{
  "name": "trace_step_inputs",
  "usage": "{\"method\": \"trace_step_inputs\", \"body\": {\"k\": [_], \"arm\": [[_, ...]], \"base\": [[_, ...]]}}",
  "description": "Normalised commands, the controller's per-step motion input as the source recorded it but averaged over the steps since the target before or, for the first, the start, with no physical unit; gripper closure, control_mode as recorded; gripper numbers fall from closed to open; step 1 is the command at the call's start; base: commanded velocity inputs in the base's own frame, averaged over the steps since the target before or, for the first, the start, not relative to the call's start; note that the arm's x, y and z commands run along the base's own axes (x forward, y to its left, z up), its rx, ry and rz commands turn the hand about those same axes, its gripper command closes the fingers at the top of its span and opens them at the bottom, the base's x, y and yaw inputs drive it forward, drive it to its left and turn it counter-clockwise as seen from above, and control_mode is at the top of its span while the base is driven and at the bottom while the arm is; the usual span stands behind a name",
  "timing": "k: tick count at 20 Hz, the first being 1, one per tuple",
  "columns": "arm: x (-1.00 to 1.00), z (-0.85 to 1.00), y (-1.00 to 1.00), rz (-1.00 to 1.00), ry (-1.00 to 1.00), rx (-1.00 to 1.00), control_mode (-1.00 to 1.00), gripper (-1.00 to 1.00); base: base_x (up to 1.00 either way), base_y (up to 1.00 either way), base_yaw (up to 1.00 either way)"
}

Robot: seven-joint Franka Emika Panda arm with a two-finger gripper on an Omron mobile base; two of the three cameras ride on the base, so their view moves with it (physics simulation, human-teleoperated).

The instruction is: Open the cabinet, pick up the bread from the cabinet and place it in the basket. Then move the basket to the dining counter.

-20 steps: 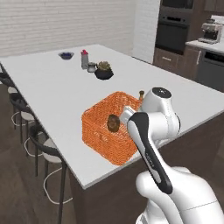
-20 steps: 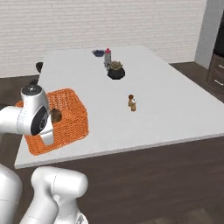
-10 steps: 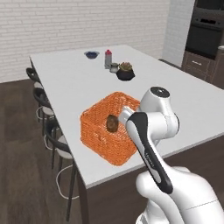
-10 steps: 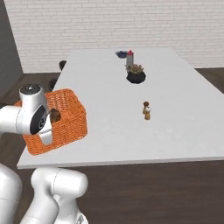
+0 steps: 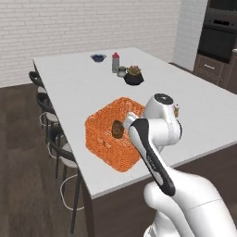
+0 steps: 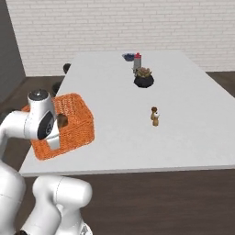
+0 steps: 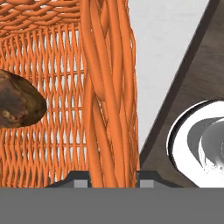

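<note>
The orange basket point(image 5: 105, 135) is over the near corner of the white dining counter point(image 5: 78, 83), close to its edge point(image 6: 137, 110). The dark-brown bread point(image 5: 117, 129) lies inside it, also seen through the mesh point(image 6: 62, 120). In the hand view my gripper point(image 7: 113, 179) is shut on the basket's thick woven rim point(image 7: 109, 87), one fingertip on each side of the wall. The bread point(image 7: 17, 101) lies to the left inside the basket. Whether the basket rests on the counter or hangs just above it, I cannot tell.
Dark stools point(image 5: 52, 134) line the counter's left side. Farther along the top stand a black plant pot point(image 6: 143, 79), a red-capped bottle point(image 5: 115, 61) and a blue bowl point(image 5: 97, 58). A small brown figurine point(image 6: 155, 116) stands mid-counter. Dark ovens point(image 5: 221, 32) stand at the far right.
Both base views have swung as the base drove, and the counter now lies more squarely ahead. The basket with the bread has stayed in my gripper throughout.
</note>
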Motion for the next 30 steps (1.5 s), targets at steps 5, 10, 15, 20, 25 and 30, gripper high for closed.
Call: {"method": "trace_step_inputs", "body": {"k": [5,10,15,20,25,30], "arm": [[1.00,-0.13,-0.10,0.00,0.09,0.00,-1.00,1.00],[1.00,-0.10,-0.03,0.00,0.11,0.00,-1.00,1.00],[1.00,-0.06,-0.03,0.00,0.06,0.00,-1.00,1.00],[0.93,-0.27,-0.06,0.01,0.00,0.00,-1.00,1.00],[0.81,-0.55,0.00,0.01,0.00,-0.01,-1.00,1.00],[0.11,-0.60,0.00,0.03,0.00,-0.01,-1.00,1.00]], "base": [[0.00,0.00,0.00],[0.00,0.00,0.00],[0.00,0.00,0.00],[0.00,0.00,0.00],[0.00,0.00,0.00],[0.00,0.00,0.00]]}}
